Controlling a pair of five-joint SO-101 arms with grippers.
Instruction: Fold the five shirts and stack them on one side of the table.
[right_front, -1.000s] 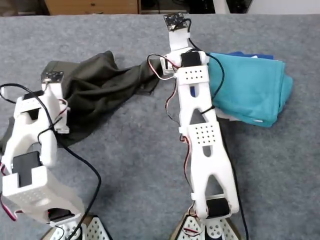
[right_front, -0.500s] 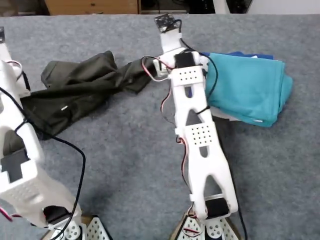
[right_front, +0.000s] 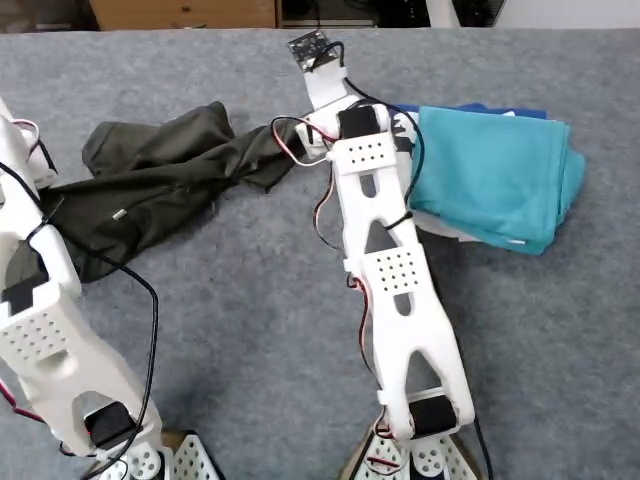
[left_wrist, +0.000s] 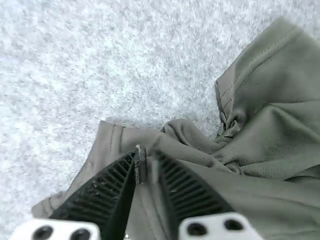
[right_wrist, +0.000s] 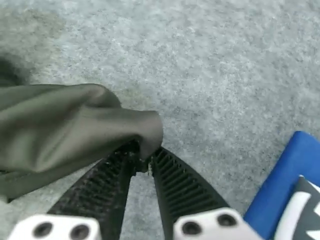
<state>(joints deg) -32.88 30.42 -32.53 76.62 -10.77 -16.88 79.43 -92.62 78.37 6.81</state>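
Dark olive-green crumpled fabric shirt (right_front: 160, 195): plain. Teal folded fabric shirt (right_front: 495, 175): plain; royal-blue folded garment (right_front: 515, 111). Speckled grey felt-like table cover (right_front: 250, 330). White plastic left arm (right_front: 45, 330), right arm (right_front: 395, 270); black ribbed fingers (right_wrist: 175, 187).

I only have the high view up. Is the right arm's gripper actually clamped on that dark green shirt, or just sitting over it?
Observer: Clamped. In its wrist view the right gripper is shut on a bunched fold of the dark green shirt, with the cloth draping over the fingertips.
Operator: And the left arm? Its tip runs off my picture.
Observer: The left gripper is shut on the same shirt, pinching a thin edge of cloth between its fingers.
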